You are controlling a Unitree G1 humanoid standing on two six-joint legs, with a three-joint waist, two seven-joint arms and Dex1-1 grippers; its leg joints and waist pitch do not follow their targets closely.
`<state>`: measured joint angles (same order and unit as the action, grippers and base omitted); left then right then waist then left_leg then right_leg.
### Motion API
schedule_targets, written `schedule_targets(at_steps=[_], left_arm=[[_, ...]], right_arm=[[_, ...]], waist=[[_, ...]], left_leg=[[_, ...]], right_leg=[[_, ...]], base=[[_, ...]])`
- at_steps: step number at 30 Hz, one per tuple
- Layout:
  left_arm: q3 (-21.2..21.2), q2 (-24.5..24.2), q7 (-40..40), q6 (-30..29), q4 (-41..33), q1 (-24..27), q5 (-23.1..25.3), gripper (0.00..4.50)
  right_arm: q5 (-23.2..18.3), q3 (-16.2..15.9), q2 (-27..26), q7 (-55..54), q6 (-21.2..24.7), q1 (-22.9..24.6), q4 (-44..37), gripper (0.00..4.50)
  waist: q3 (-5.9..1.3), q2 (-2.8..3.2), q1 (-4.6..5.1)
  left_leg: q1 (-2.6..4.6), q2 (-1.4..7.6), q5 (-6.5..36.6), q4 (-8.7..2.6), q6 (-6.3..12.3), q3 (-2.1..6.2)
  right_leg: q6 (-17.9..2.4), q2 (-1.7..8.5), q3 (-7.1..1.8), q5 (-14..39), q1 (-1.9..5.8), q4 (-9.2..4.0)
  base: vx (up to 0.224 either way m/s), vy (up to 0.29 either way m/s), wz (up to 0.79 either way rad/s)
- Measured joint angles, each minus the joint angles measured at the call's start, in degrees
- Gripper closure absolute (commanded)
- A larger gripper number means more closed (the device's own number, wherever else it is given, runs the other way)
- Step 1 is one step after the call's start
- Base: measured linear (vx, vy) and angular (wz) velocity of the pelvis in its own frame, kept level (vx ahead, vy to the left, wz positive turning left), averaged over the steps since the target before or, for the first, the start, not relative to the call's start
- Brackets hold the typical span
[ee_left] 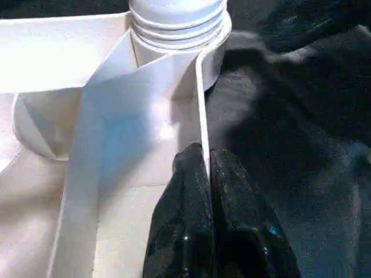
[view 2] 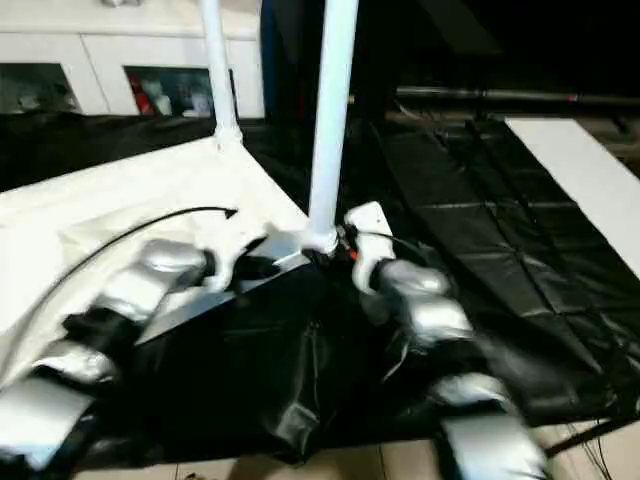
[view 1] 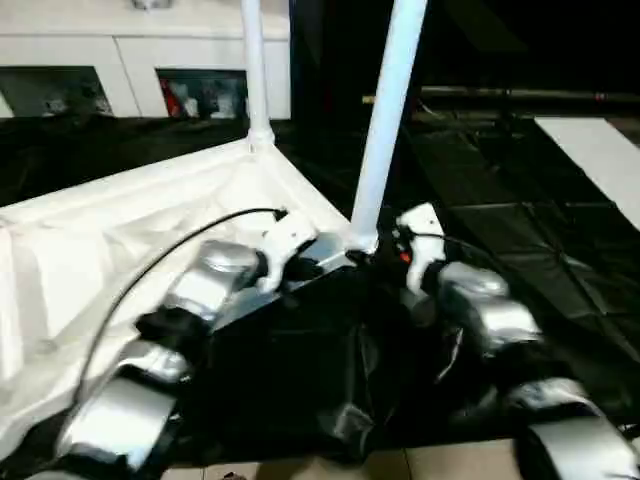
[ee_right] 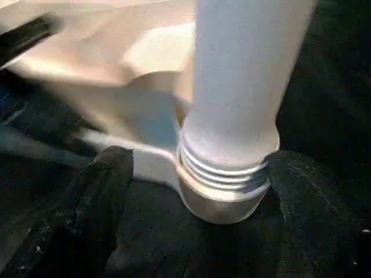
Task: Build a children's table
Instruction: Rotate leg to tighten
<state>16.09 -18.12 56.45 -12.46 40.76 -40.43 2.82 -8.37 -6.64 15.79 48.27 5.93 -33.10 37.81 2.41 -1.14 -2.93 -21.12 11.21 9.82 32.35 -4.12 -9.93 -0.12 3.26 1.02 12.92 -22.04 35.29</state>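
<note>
The tabletop (view 1: 120, 230) lies upside down on a black sheet (view 1: 300, 380), with two legs standing up from its corner sockets. The near leg (view 1: 385, 120) rises straight up between the right fingers (ee_right: 101, 197), which are spread wide on either side of its threaded base without touching it. The left fingers (ee_left: 191, 214) are pressed together on the tabletop's thin rim, just short of that same socket (ee_left: 214, 52). The right arm is the one placed to grip or turn the leg.
</note>
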Motion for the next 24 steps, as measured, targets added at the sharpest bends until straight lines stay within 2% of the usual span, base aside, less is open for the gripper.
schedule_targets(at_steps=[7,11,17,24], left_arm=[[1.93,-5.74,12.33,1.03,-5.24,2.84,-2.19,4.50],[2.29,-7.23,15.98,0.84,-7.96,4.45,-2.76,4.50],[2.38,-7.69,16.23,0.17,-8.69,4.69,-3.00,4.50],[2.28,-8.26,16.67,-0.65,-11.03,5.96,-3.12,4.50]], right_arm=[[-0.09,-3.07,4.80,12.32,0.12,2.69,-5.44,0.56],[-0.75,-4.51,5.91,16.08,1.12,3.95,-6.63,0.56],[-0.77,-4.97,5.39,16.68,1.42,3.91,-7.40,0.71],[-1.30,-4.58,4.63,17.18,1.51,3.75,-7.38,1.37]], waist=[[0.05,-0.07,-1.44],[0.07,-0.11,-2.34],[0.09,-0.16,-2.20],[0.12,-0.20,-2.26]], left_leg=[[-0.13,0.02,0.14,0.12,0.27,-0.15],[-0.12,0.07,0.19,0.16,0.17,-0.27],[-0.11,0.10,0.20,0.23,0.14,-0.31],[-0.14,0.12,0.15,0.21,0.26,-0.32]], right_leg=[[-0.01,0.06,0.00,0.00,0.02,-0.22],[-0.01,0.10,0.00,0.00,0.03,-0.17],[-0.01,0.10,0.00,0.00,0.04,-0.11],[-0.01,0.09,0.01,0.00,0.02,-0.14]], base=[[0.000,0.000,0.00],[0.000,0.000,0.00],[0.000,0.000,0.00],[0.000,0.000,0.00]])
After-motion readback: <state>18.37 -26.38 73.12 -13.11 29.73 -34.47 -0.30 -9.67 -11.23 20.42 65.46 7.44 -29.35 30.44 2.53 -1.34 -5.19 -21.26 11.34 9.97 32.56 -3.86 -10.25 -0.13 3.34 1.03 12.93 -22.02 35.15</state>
